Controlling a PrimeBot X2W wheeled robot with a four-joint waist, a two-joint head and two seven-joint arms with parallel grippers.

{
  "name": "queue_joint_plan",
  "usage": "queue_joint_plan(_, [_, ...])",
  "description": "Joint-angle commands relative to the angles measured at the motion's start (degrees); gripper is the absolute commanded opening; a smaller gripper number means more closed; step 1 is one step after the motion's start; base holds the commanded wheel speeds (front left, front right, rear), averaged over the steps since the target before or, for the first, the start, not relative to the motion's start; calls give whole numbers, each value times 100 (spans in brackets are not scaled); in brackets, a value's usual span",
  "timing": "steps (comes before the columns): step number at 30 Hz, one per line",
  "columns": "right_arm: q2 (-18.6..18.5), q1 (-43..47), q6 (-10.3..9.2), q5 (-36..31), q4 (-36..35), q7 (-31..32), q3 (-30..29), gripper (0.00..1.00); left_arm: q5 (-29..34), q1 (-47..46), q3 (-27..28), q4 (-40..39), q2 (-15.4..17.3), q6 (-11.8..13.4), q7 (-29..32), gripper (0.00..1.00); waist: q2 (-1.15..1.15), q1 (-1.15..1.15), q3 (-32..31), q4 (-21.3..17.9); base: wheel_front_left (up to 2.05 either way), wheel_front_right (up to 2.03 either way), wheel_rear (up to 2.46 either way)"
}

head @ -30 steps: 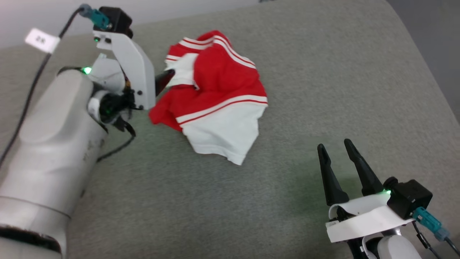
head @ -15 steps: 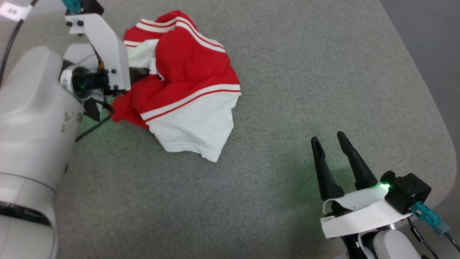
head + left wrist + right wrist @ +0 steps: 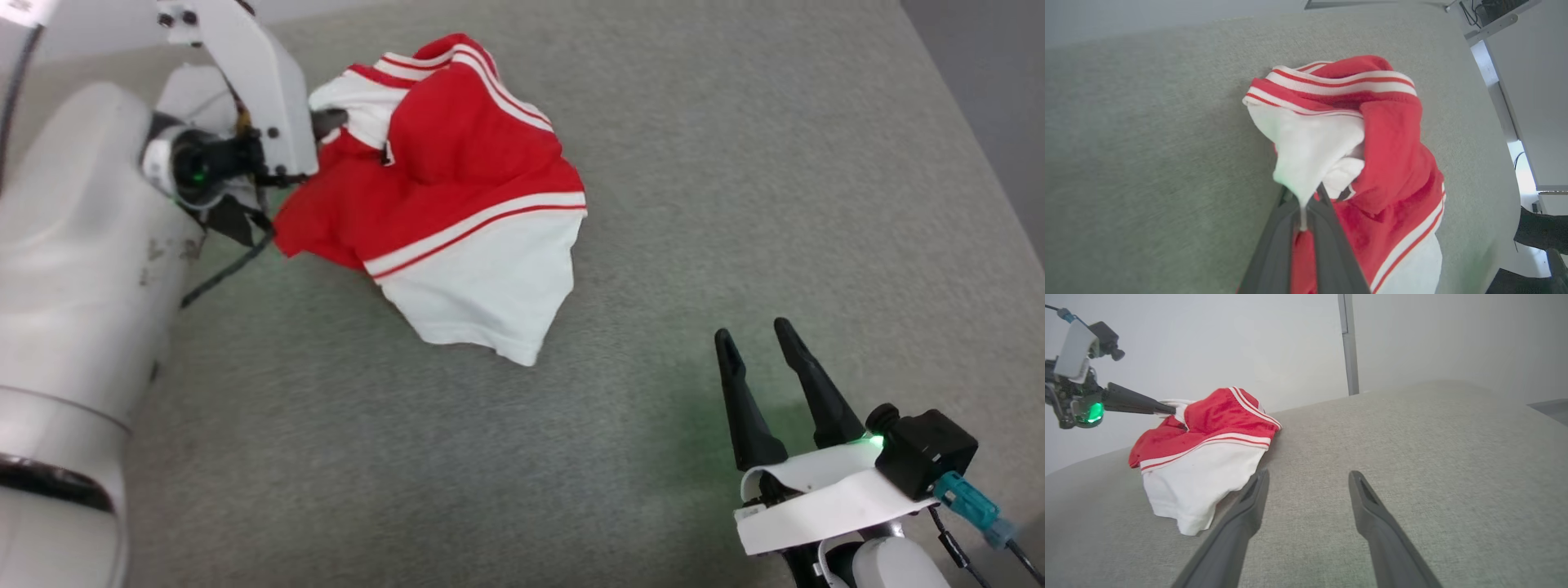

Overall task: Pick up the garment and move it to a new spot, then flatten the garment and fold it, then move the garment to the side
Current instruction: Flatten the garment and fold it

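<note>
A soft red T-shirt with white sleeves, the garment (image 3: 457, 180), sits crumpled in a heap on a grey-green fabric surface (image 3: 735, 163).

Your left gripper (image 3: 1303, 204) comes in at the garment's left side in the head view. Its two dark fingers are pressed together, with a thin pinch of white sleeve cloth caught between them. In the left wrist view, more white cloth bunches just beyond that pinch. The red-and-white striped collar band arches over the far side of the bunch, and the red body falls away to the right of it.

In the right wrist view, the gripped part is to the left of the garment's highest point. The left gripper's fingers slant down, above the surface, and the cloth drapes down from them. The garment's lower part rests on the surface. There a broad white sleeve, edged with a white and a red stripe at its seam, spreads out along the garment's near edge, its lowest corner pointing towards you.

Your right gripper (image 3: 753, 330) is below and to the right of the garment in the head view, apart from it. Its fingers are spread wide with nothing between them, and they point up past the garment's right side.

A pale wall (image 3: 1229, 343) stands behind the garment in the right wrist view.
</note>
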Motion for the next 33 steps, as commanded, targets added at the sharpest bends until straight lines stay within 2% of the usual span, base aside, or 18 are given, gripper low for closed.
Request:
queue_joint_plan(1, [9, 70, -6, -73, 15, -29, -2, 100, -106, 16, 1, -104, 102, 1, -14, 0, 0, 0, -356, 417, 0, 0, 0])
queue_joint_plan(7, [8, 206, -6, -204, 79, -30, 12, 100, -587, 167, 168, -461, 469, 1, 70, 0, 0, 0, -664, 887, 0, 0, 0])
queue_joint_plan(14, [7, 341, -6, -237, 98, -29, -31, 100, -815, 793, 221, -390, 949, 57, 324, 0, 0, 0, -820, 1161, 0, 0, 0])
queue_joint_plan(21, [7, 399, -6, -266, 70, -18, -85, 100, -1158, 1812, 209, -355, 1026, 64, 709, 0, 0, 0, -842, 1242, 0, 0, 0])
queue_joint_plan(24, [8, 397, -6, -318, 78, -18, -113, 100, -1091, 1968, 243, -479, 1049, 67, 417, 0, 0, 0, -846, 1271, 0, 0, 0])
queue_joint_plan(25, [8, 345, -6, -349, 86, -18, -96, 100, -1121, 2006, 296, -525, 1025, 76, 262, 28, 0, 0, -850, 1277, 0, 0, 0])
queue_joint_plan(26, [8, 271, -6, -368, 103, -18, -87, 100, -1161, 2040, 358, -573, 981, 76, 103, 80, 0, 0, -858, 1288, 0, 0, 0])
queue_joint_plan(27, [2, 182, -5, -388, 123, -19, -81, 100, -1187, 2076, 417, -619, 950, 73, -55, 100, 0, 0, -872, 1299, 0, 0, 0])
queue_joint_plan(33, [-245, -400, -6, -419, 624, 255, 225, 100, -1035, 2532, 491, -1251, 926, 19, -1046, 100, 0, 0, -1049, 1484, 0, 0, 0])
